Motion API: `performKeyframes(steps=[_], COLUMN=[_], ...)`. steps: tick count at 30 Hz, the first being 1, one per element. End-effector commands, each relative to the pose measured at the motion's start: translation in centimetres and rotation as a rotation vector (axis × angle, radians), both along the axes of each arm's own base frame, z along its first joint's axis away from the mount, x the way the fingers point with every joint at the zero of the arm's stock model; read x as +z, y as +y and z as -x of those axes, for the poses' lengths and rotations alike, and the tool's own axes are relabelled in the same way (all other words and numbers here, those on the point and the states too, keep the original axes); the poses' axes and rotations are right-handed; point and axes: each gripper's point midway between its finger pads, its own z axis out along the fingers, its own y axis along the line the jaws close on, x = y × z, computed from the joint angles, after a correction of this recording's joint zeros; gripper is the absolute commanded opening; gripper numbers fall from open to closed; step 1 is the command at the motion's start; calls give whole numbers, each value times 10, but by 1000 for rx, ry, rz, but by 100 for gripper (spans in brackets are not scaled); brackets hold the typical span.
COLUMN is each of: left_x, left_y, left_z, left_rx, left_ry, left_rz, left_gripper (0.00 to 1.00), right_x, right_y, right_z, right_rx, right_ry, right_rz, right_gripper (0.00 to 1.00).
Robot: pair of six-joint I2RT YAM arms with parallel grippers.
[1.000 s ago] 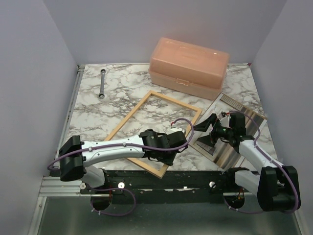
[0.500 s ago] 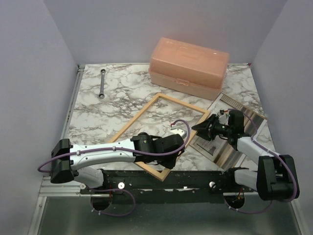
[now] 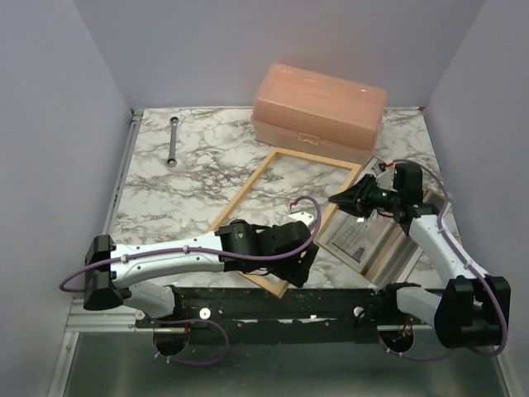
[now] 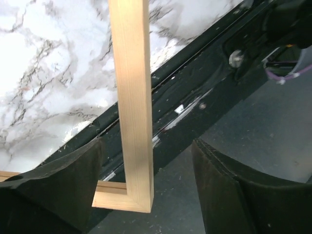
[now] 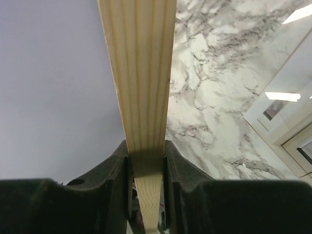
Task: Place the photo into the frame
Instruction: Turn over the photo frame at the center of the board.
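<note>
The light-wood frame (image 3: 248, 188) is held up slanted above the middle of the marble table, its near corner (image 4: 127, 197) sticking out past the table's front edge. My right gripper (image 3: 344, 201) is shut on the frame's right-hand side, and the moulding (image 5: 139, 73) sits pinched between both pads (image 5: 116, 178). My left gripper (image 3: 301, 266) stands open around that near corner; the right finger (image 4: 229, 195) is well clear of the wood. The photo (image 3: 357, 240) lies picture-up to the right of the frame, below my right gripper.
A peach plastic box (image 3: 318, 112) stands at the back, close to the frame's far end. A wrench (image 3: 173, 141) lies at the back left. A brown panel (image 3: 395, 263) and a shiny sheet (image 3: 426, 198) lie under and beside the photo at the right edge.
My right gripper closed on the frame's right side. My left gripper opened and let go of the near corner.
</note>
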Motion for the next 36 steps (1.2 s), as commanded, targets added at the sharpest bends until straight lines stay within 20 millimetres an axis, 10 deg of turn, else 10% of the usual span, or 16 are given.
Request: performKeyframes(steps=[1, 20, 36], left_x=[49, 152, 117], left_y=[-2, -4, -59], left_z=[-7, -41, -41], left_rx=[-12, 24, 23], left_ry=[-74, -256, -217], left_rz=[88, 45, -87], left_gripper=[78, 88, 83], right_x=[32, 131, 125], right_y=[-6, -20, -18], right_z=[1, -16, -12], right_rx=[38, 31, 24], right_ry=[-27, -65, -39], right_rz=[97, 241, 217], right_gripper=[3, 0, 0])
